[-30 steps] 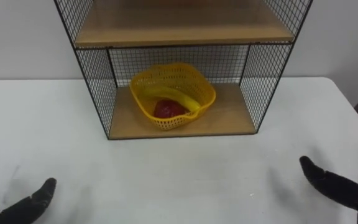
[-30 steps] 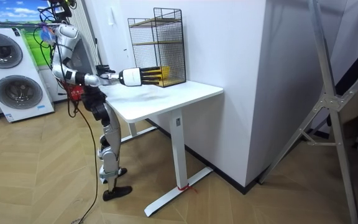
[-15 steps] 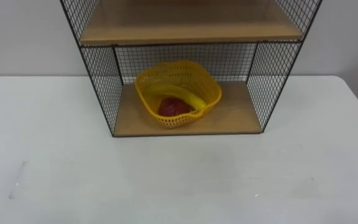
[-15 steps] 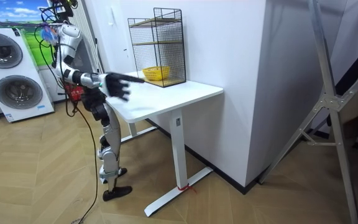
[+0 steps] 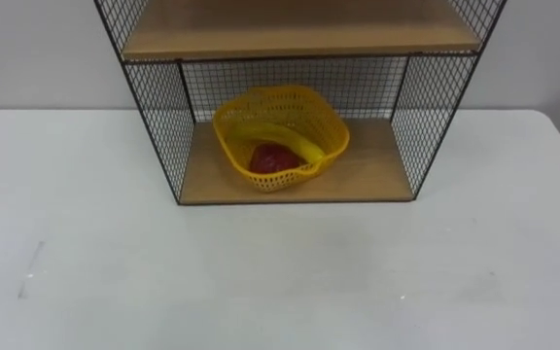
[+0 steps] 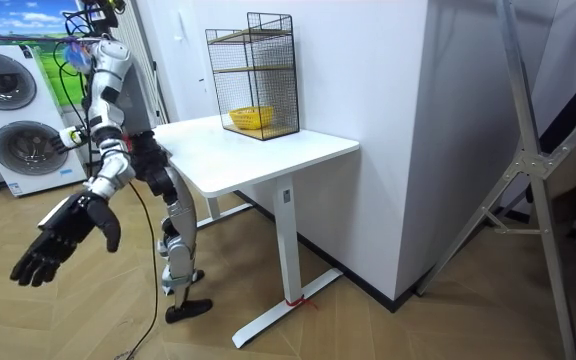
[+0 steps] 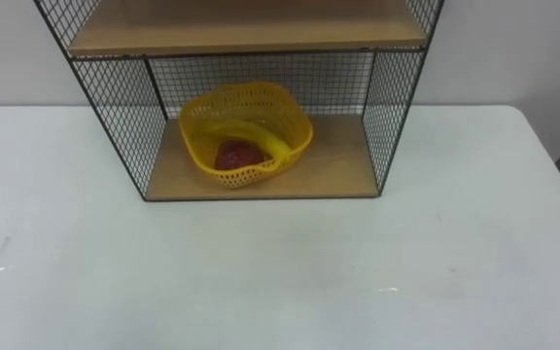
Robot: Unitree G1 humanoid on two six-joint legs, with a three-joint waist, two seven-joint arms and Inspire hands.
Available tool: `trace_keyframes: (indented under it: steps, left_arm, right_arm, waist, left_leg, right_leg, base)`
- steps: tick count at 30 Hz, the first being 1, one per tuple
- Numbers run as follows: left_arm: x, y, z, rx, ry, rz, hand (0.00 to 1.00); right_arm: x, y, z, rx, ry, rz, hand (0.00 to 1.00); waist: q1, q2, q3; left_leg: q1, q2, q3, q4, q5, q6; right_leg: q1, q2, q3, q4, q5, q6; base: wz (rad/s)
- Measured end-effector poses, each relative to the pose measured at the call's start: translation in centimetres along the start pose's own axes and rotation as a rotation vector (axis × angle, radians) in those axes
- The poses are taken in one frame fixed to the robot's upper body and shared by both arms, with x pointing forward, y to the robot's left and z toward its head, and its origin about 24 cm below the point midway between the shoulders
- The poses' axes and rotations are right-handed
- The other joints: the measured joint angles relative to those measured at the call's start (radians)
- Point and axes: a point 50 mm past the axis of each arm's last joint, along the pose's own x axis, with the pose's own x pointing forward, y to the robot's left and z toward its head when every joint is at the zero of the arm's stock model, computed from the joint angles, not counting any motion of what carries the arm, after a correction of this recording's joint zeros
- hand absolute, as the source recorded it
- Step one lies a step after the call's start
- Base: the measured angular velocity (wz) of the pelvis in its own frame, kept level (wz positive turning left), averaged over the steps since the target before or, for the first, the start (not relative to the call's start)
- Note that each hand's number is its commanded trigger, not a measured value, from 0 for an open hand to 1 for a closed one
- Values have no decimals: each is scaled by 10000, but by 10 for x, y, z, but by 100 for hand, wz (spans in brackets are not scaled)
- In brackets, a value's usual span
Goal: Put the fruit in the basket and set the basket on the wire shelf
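Observation:
A yellow mesh basket (image 5: 280, 122) stands on the bottom board of the black wire shelf (image 5: 363, 175), left of its middle. In it lie a banana (image 5: 297, 145) and a red fruit (image 5: 273, 160). The room view has the basket (image 6: 251, 118) inside the shelf (image 6: 253, 75) at the table's far end, and me standing at the near end. My right hand (image 6: 63, 235) hangs low beside me, off the table, fingers straight and open. My left hand (image 6: 65, 137) is small beyond my body.
The white table (image 5: 280, 282) stretches bare in front of the shelf. The shelf's upper board (image 5: 299, 39) is bare wood. Washing machines (image 6: 13, 120) stand behind me and a metal stand (image 6: 528, 170) is at the room view's right.
Both hands have drawn back from over the table and dropped out of the eye views. My right arm has swung down to my side. The basket has stayed put.

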Motion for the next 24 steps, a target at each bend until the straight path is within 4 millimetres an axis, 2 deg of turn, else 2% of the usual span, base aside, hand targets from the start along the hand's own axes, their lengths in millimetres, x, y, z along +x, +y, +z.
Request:
trace_keyframes:
  steps: [2, 4, 5, 8, 11, 14, 17, 20, 24]
  left_arm:
    - [2, 7, -15, 797, 353, 18, 0]
    - [-2, 20, -44, 2168, 875, -165, 0]
    - [-4, 23, -51, 2581, 1001, -296, 0]
    - [-25, 35, -101, 5948, 1750, -1989, 0]
    - [-41, 38, -129, 8473, 2139, -3956, 0]
    - [-51, 32, -138, 10084, 2095, -5447, 0]
    - [-70, 18, -152, 12157, 1839, -7448, 0]
    - [-83, 8, -158, 12699, 1916, -8372, 0]
    - [-101, -3, -167, 14052, 1576, -9605, 0]
  right_arm:
    - [4, -11, -17, -775, 387, -269, 0]
    - [-2, -21, -48, -2305, 709, -128, 0]
    - [-5, -23, -57, -2827, 757, 2, 0]
    - [-23, -28, -101, -5790, 1268, 884, 0]
    - [-40, -18, -122, -8143, 1207, 2540, 0]
    - [-51, -11, -134, -10313, 783, 4107, 0]
    - [-67, 0, -148, -13386, -60, 6323, 0]
    - [-76, 5, -155, -14311, 15, 7193, 0]
    - [-89, 11, -164, -16282, -522, 8390, 0]
  waist:
    - [20, -13, -9]
    - [24, -35, -23]
    - [20, -48, -31]
    - [-36, -88, -44]
    - [-171, -165, -49]
    - [-67, -240, -32]
    - [83, -256, -29]
    - [82, -248, -24]
    - [69, -195, 25]
  left_leg:
    - [41, 14, 22, -45, 11, -15]
    - [65, 61, 103, -52, 15, -9]
    - [79, 76, 131, -58, 14, -11]
    - [431, 101, 148, -153, 14, -4]
    - [567, 81, 52, -158, 13, 2]
    - [682, 107, 73, -193, 15, 1]
    - [790, 110, 51, -194, -1, -8]
    - [921, 105, 65, -270, 0, -8]
    - [964, 121, 125, -374, 12, -19]
  right_leg:
    - [31, 20, 69, -18, 19, -20]
    - [42, 66, 142, -49, 53, -39]
    - [47, 80, 168, -61, 63, -49]
    - [473, 137, 174, -329, 137, -46]
    - [696, 139, 68, -452, 147, -31]
    - [830, 189, 105, -598, 214, -45]
    - [1020, 231, 52, -737, 247, -40]
    - [1125, 267, 40, -755, 246, -40]
    - [1138, 318, 158, -889, 292, -47]
  base:
    - [-2]
    - [-10]
    - [-14]
    - [-3]
    - [9]
    - [-2]
    - [3]
    - [-1]
    - [-7]
